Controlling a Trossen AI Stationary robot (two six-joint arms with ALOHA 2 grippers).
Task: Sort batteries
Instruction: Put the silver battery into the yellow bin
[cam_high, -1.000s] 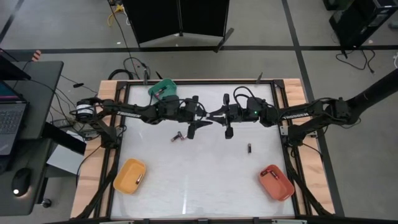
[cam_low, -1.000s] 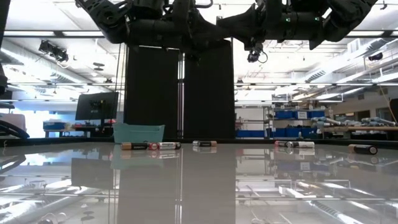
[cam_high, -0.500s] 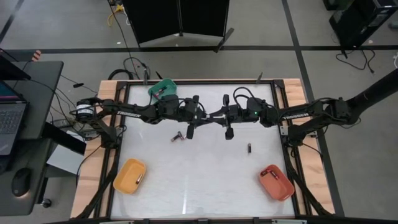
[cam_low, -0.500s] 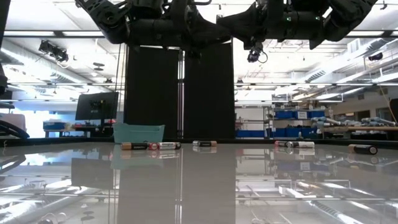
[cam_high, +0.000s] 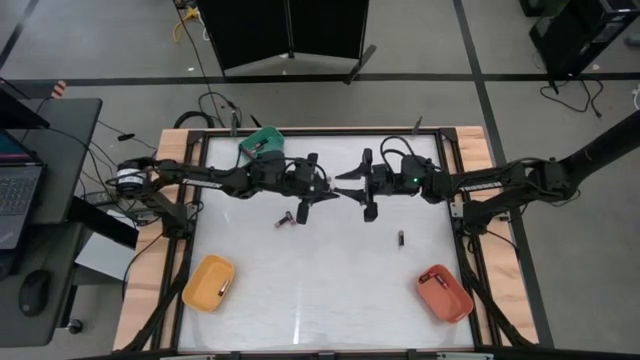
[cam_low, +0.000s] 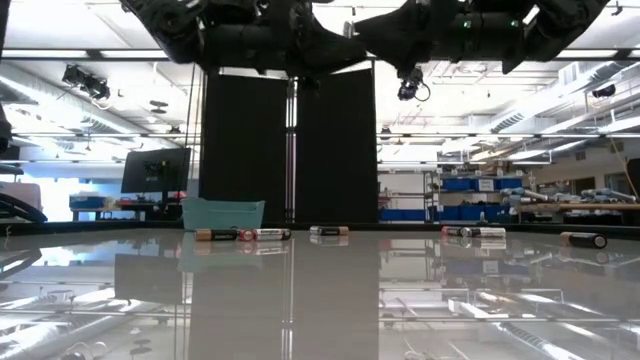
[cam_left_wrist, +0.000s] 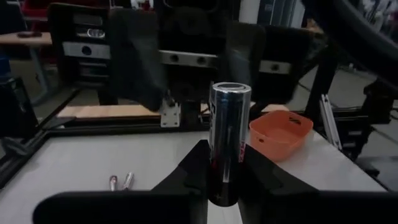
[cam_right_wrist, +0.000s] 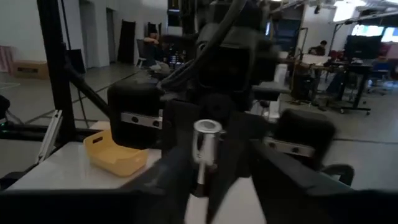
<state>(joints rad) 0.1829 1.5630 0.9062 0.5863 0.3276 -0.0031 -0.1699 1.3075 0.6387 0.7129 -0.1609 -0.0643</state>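
High over the table's middle my two grippers meet, both level. My left gripper is shut on a silvery battery that stands upright. My right gripper faces it, open, with one finger on either side of the battery and apart from it. More batteries lie on the table: a pair left of centre and one right of centre. The low view shows several batteries in a row. My left gripper pinches the battery's lower part between its two fingers. The fingers are level and come from the table's left. The battery stands upright above them, lifted clear and high over the table.
A green bin stands at the far left. A yellow-orange bin is at the near left and a red bin at the near right. Both arms stretch across the table's far half.
My left gripper has shut on the battery. My right gripper, shut on it until half a second ago, has since opened and let go. Neither hand has shifted, and the battery stays upright between them.
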